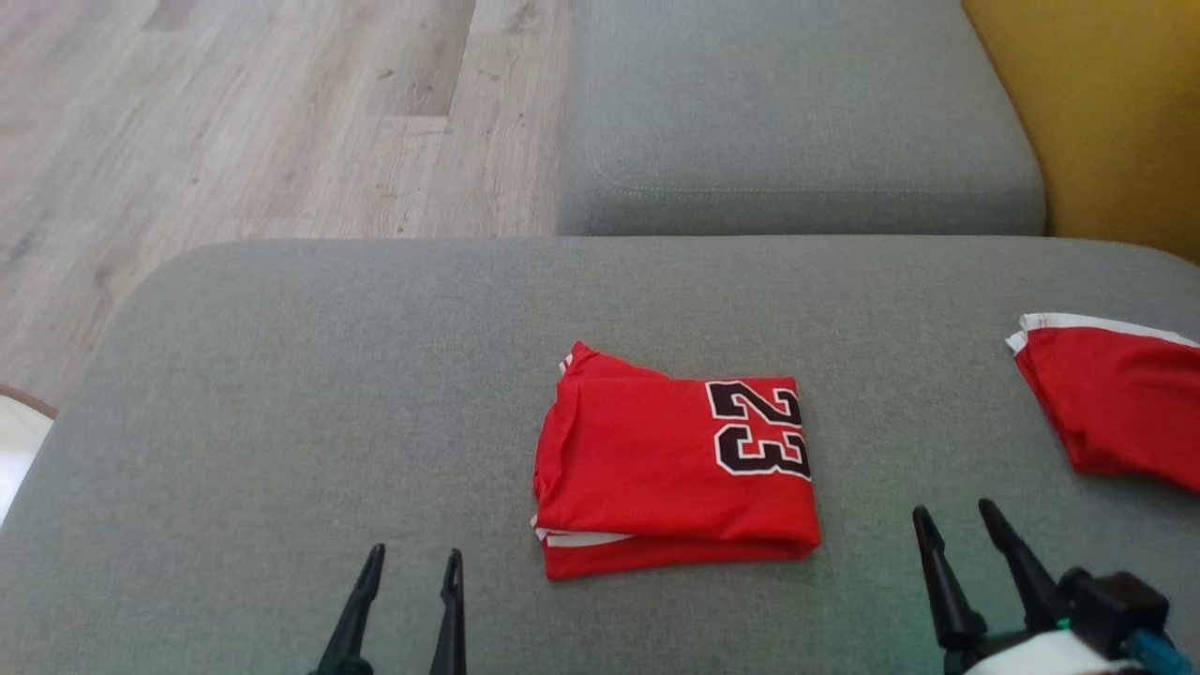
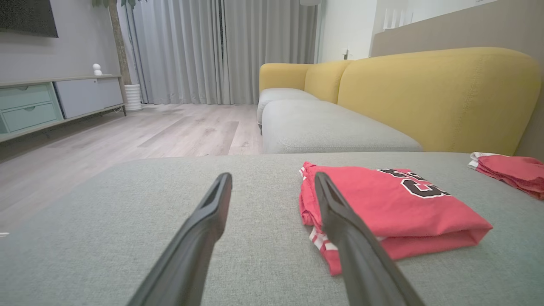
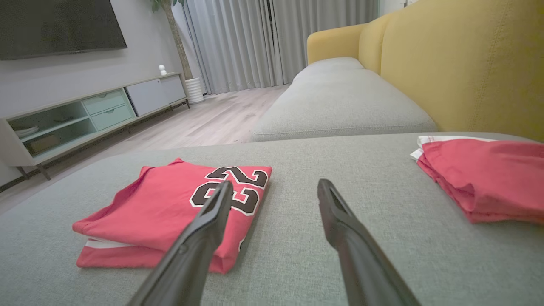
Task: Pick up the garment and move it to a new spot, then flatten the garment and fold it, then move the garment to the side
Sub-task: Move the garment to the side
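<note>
Low over the near edge of the grey seat cushion (image 1: 281,375), my left pincer (image 1: 417,553) hangs with its two dark fingers spread and nothing between them. My right pincer (image 1: 954,511), near the right, is likewise parted and empty. Neither touches cloth.

Between them and a little farther out lies the garment (image 1: 656,469), a red jersey folded into a compact rectangle. Its black number 23 faces up at the right end, and a white-trimmed layer peeks out at the near-left corner. From the left wrist I see the stack is several layers thick, fairly flat, with its edges roughly squared.

Well to the right, at the cushion's edge, rests a second red piece (image 1: 1116,403) with white trim, apart from the jersey. Beyond are another grey cushion (image 1: 797,112), the yellow backrest (image 1: 1125,112) at the far right and the wooden floor (image 1: 234,112) at the far left.

I judge the relocating, flattening and folding done, since the fold looks finished. What is left, by my reading, is the last step: gripping the stack and carrying it to the side without letting the layers slip open.
</note>
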Controlling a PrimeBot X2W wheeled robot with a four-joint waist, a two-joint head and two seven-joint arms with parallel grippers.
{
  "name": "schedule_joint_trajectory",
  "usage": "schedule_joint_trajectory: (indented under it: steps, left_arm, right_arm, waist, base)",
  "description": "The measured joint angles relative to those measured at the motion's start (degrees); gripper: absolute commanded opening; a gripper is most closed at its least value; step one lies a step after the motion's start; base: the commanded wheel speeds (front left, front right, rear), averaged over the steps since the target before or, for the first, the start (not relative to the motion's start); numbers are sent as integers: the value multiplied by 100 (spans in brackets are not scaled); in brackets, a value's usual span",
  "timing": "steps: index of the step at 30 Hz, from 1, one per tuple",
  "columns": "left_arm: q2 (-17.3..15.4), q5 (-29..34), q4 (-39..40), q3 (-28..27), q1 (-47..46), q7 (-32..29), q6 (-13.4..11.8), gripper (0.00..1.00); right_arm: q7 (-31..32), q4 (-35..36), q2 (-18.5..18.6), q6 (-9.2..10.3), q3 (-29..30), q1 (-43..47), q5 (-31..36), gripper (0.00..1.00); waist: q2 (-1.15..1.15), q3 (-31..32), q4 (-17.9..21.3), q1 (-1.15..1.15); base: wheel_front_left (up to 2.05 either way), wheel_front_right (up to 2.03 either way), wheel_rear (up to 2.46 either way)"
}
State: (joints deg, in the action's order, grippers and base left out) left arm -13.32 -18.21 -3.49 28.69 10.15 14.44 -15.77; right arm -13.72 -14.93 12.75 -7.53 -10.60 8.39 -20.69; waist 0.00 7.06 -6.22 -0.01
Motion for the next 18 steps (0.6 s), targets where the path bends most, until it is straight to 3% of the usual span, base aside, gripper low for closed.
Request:
schedule_joint_trajectory:
  steps: [9,18]
  left_arm:
    - [178,282,-36,-266,86,0,130,100]
    - [283,419,-224,-377,207,0,324,100]
  right_arm:
    - [-48,-70,-283,0,250,188,131,100]
    - [-48,-34,-337,0,252,193,179,100]
  waist:
    - [0,59,-41,1]
    - [0,58,-17,1]
  base:
    - [0,0,0]
    - [0,0,0]
